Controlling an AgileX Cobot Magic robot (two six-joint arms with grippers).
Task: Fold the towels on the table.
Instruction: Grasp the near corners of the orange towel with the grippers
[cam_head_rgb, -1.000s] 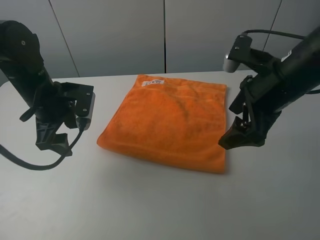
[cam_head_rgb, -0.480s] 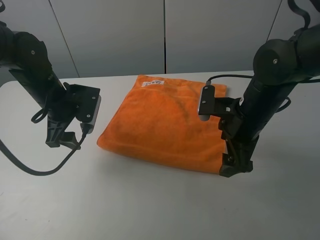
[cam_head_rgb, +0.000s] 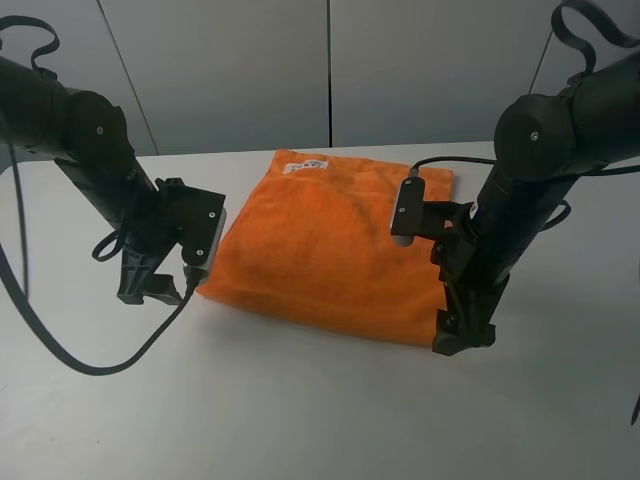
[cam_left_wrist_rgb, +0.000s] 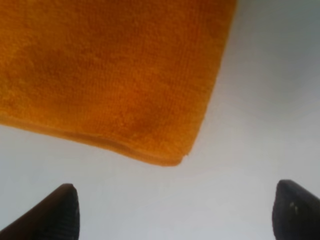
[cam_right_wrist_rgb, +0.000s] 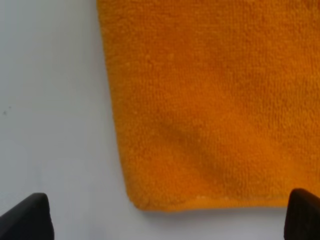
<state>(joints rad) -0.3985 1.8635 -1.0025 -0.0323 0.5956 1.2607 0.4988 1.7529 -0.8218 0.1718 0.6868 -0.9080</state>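
Exterior high shows towel (cam_head_rgb: 330, 250) label (cam_head_rgb: 307, 166), print apparently illegible.

Nearer towel (cam_head_rgb: 320, 240): right hand (cam_head_rgb: 462, 338)

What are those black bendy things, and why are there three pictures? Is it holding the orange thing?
Those are two robot arms, a left arm and a right arm. Each ends in a gripper, a kind of two-finger pincer. The big picture comes from a camera high up that looks down on everything. The other two come from small cameras on each arm's wrist, so you see things close up, with the dark fingertips at the edge. On the white table lies one orange towel with a small white label. The left gripper is by one near corner and the right gripper by the other. Both are open, so nothing is held.
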